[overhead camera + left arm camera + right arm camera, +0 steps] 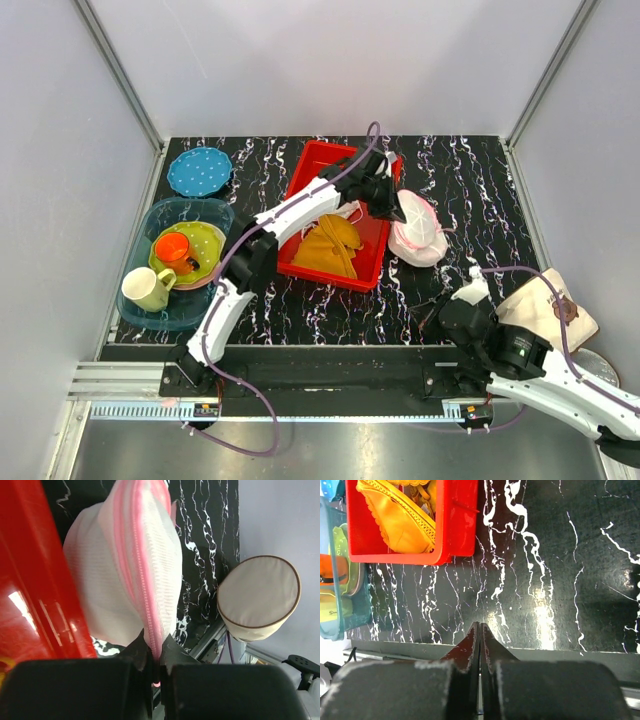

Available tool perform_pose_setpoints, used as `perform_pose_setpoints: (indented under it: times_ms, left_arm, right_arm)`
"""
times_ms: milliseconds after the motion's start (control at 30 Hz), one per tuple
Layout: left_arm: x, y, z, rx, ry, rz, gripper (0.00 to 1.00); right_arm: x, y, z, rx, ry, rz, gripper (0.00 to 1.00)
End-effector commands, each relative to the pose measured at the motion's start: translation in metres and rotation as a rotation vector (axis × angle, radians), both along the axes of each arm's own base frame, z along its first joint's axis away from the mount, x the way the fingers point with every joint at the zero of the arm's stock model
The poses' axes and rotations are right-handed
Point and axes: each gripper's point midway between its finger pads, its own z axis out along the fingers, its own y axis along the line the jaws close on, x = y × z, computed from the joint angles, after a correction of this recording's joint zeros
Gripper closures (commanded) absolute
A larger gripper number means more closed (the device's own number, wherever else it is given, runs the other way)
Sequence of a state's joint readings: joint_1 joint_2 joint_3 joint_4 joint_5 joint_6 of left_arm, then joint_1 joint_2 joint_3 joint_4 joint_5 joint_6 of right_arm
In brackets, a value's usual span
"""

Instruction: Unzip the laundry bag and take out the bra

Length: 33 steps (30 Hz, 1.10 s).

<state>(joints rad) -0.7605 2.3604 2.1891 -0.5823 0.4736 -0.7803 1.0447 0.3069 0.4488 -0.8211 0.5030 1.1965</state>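
White mesh with a pink zipper band: the laundry bag (pixel 418 232) lies on the black marbled table (pixel 470 180), just beside the right wall of the red bin (pixel 330 278). The left gripper (pixel 156 652) is pressed together on the pink zipper edging at the bag's near rim. Whether the small pull tab itself is between the fingers, I cannot tell. Whether the bra is inside the mesh I cannot make out.

For this step the pull should follow the curve of the zipper and not go straight away from it, because the pouch is soft and light and would probably slide along with the hand instead of opening. It needs a counter-hold. The right gripper (pixel 480 630) hangs over bare table near the front edge, its fingers shut on nothing, well apart from the bag. In my judgement it should come and pin the mesh on the far side of the zipper.

Inside the red bin lies a mustard-yellow garment. To the left stand a teal tub (pixel 140 310) with cups and dishes, and a blue dotted plate (pixel 199 171). A round beige box (pixel 260 597) is at the right. Pale grey walls close the table on three sides.
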Motion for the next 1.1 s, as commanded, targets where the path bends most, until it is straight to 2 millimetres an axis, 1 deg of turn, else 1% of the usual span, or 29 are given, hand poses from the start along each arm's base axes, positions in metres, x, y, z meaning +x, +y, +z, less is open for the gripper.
perform_pose_setpoints:
  times_ms: [0,33,67,100,133,167,200,233,267,300,333,367,400,433,467,500,567,600,633,667,700,733,767,833,867,900,967,1000,1067]
  left_arm:
    - [0.002,-0.002,0.030,-0.054,-0.106,-0.072,1.00]
    - [-0.001,-0.001,0.036,-0.062,-0.116,-0.086,1.00]
    - [-0.006,-0.001,0.039,-0.070,-0.120,-0.103,1.00]
    - [-0.009,-0.001,0.041,-0.073,-0.131,-0.118,1.00]
    - [-0.012,0.002,0.036,-0.065,-0.125,-0.124,1.00]
    - [-0.015,0.002,0.042,-0.075,-0.135,-0.132,1.00]
    - [-0.017,0.003,0.042,-0.078,-0.144,-0.146,1.00]
    - [-0.019,0.004,0.039,-0.076,-0.141,-0.158,1.00]
    - [-0.021,0.005,0.042,-0.085,-0.147,-0.172,1.00]
    - [-0.022,0.006,0.042,-0.087,-0.158,-0.190,1.00]
    - [-0.024,0.007,0.041,-0.092,-0.155,-0.205,1.00]
    - [-0.031,0.005,0.043,-0.122,-0.144,-0.246,1.00]
    - [-0.035,0.005,0.044,-0.134,-0.140,-0.270,1.00]
    - [-0.037,0.004,0.045,-0.144,-0.138,-0.284,1.00]
    - [-0.041,0.006,0.046,-0.150,-0.131,-0.298,1.00]
    - [-0.043,0.007,0.052,-0.158,-0.140,-0.303,1.00]
    - [-0.046,0.010,0.057,-0.165,-0.145,-0.307,1.00]
    - [-0.048,0.011,0.062,-0.173,-0.145,-0.307,1.00]
    - [-0.052,0.013,0.080,-0.195,-0.167,-0.303,1.00]
    - [-0.054,0.014,0.091,-0.219,-0.182,-0.305,1.00]
    - [-0.058,0.016,0.093,-0.226,-0.168,-0.297,1.00]
    - [-0.061,0.019,0.111,-0.252,-0.192,-0.294,1.00]
    - [-0.063,0.019,0.118,-0.272,-0.206,-0.296,1.00]
    - [-0.067,0.022,0.126,-0.286,-0.208,-0.296,1.00]
    - [-0.070,0.024,0.135,-0.299,-0.219,-0.303,1.00]
    - [-0.072,0.025,0.137,-0.304,-0.221,-0.309,1.00]
    - [-0.075,0.027,0.143,-0.312,-0.227,-0.315,1.00]
    - [-0.076,0.028,0.145,-0.313,-0.232,-0.318,1.00]
    - [-0.077,0.029,0.145,-0.309,-0.230,-0.320,1.00]
  right_arm:
    - [0.001,-0.007,0.004,0.007,0.001,-0.042,1.00]
    - [0.002,-0.011,0.005,-0.009,-0.004,-0.054,1.00]
    - [0.004,-0.014,0.013,-0.009,-0.020,-0.067,0.96]
    - [0.009,-0.019,0.018,-0.026,-0.047,-0.094,0.73]
    - [0.012,-0.022,0.028,-0.049,-0.070,-0.096,0.63]
    - [0.015,-0.025,0.033,-0.072,-0.086,-0.107,0.58]
    - [0.022,-0.032,0.038,-0.108,-0.116,-0.140,0.57]
    - [0.026,-0.033,0.046,-0.160,-0.133,-0.141,0.59]
    - [0.031,-0.033,0.052,-0.195,-0.152,-0.140,0.61]
    - [0.036,-0.032,0.053,-0.260,-0.147,-0.130,0.61]
    - [0.041,-0.033,0.069,-0.306,-0.170,-0.106,0.62]
    - [0.044,-0.034,0.071,-0.328,-0.153,-0.099,0.62]
    - [0.042,-0.027,0.065,-0.358,-0.115,-0.024,0.64]
    - [0.052,-0.032,0.069,-0.340,-0.110,-0.053,0.66]
    - [0.054,-0.029,0.068,-0.334,-0.103,-0.025,0.66]
    - [0.053,-0.019,0.062,-0.312,-0.067,0.027,0.66]
    - [0.064,-0.014,0.063,-0.310,-0.064,0.061,0.66]
    - [0.065,-0.004,0.055,-0.321,-0.029,0.132,0.66]
    - [0.069,0.001,0.059,-0.318,-0.026,0.152,0.66]
    - [0.074,0.000,0.058,-0.324,-0.008,0.155,0.65]
    - [0.073,0.007,0.053,-0.326,0.016,0.213,0.65]
    - [0.078,0.015,0.060,-0.300,-0.010,0.237,0.63]
    - [0.080,0.018,0.063,-0.281,-0.023,0.251,0.60]
    - [0.082,0.028,0.071,-0.239,-0.049,0.311,0.56]
    - [0.082,0.029,0.071,-0.232,-0.046,0.326,0.53]
    - [0.082,0.032,0.068,-0.216,-0.032,0.369,0.42]
    - [0.082,0.035,0.066,-0.186,-0.018,0.405,0.34]
    - [0.088,0.031,0.067,-0.176,-0.025,0.395,0.31]
    - [0.088,0.032,0.068,-0.134,-0.032,0.410,0.31]
